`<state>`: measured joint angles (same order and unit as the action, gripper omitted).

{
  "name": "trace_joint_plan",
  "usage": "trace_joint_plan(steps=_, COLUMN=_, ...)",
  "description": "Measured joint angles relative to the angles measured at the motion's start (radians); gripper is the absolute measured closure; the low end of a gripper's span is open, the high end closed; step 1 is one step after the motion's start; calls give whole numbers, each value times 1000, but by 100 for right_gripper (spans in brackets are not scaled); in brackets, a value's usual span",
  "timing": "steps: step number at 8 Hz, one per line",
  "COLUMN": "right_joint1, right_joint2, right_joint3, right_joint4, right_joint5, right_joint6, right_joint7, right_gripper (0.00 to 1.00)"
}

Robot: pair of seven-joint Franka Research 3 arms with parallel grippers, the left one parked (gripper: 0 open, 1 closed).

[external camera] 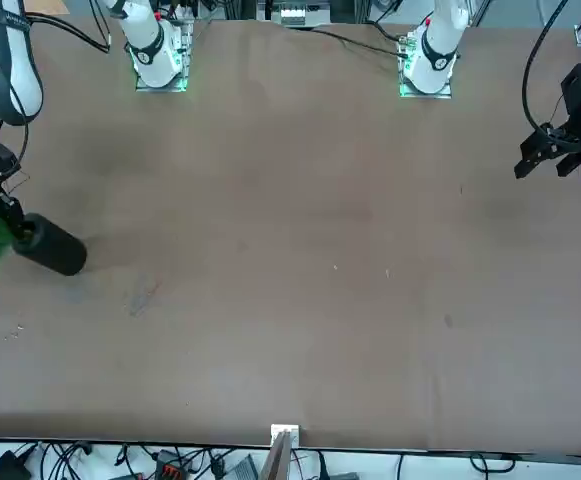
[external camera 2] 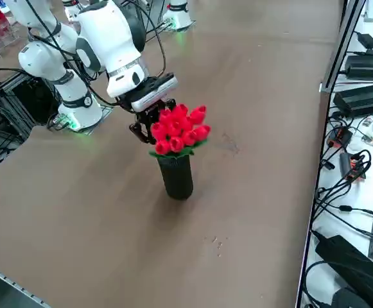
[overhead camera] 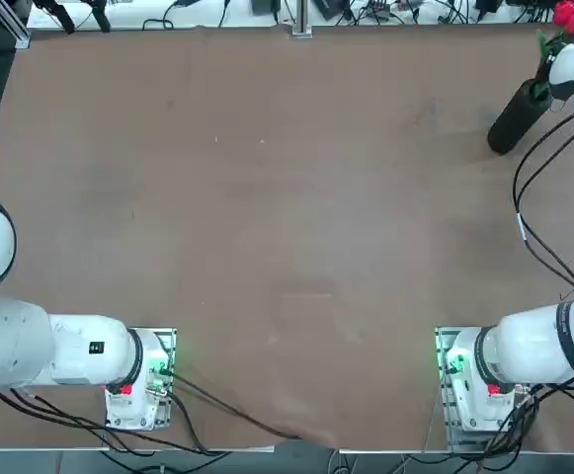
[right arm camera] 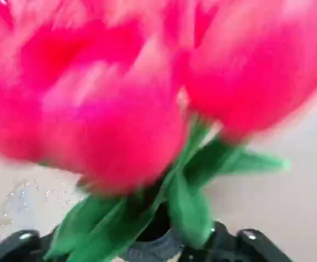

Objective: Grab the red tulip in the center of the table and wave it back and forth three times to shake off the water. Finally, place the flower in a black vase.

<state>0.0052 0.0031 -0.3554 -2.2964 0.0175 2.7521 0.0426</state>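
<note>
Red tulip [right arm camera: 109,103] blooms fill the wrist view, stalk down in the black vase [external camera 2: 175,174] just ahead of the right gripper [external camera 2: 149,126]; its jaws are about half open and opening; brown table [external camera 2: 257,96] below.

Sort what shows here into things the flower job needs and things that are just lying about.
Job:
- red tulip, stalk down in the vase
- black vase, upright near the table's far right corner
- table
- right gripper, beside the blooms above the vase

Lying about:
- cables and boxes along the ledge past the table's far edge
</note>
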Motion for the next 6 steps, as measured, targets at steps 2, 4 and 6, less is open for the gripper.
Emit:
trace_joint_plan(steps=2, right_joint1=10, right_joint2=-27, right_joint3=2, right_joint4=3, right_joint5=0, right_joint6=-35, right_joint7=0, right_gripper=3)
trace_joint_plan(steps=4, right_joint1=14, right_joint2=-87, right_joint3=2, right_joint4=41, right_joint5=0, right_joint6=-235, right_joint7=0, right_gripper=0)
trace_joint_plan(steps=6, right_joint1=14, right_joint2=-144, right_joint3=2, right_joint4=185, right_joint5=0, right_joint6=-585, right_joint7=-3, right_gripper=0)
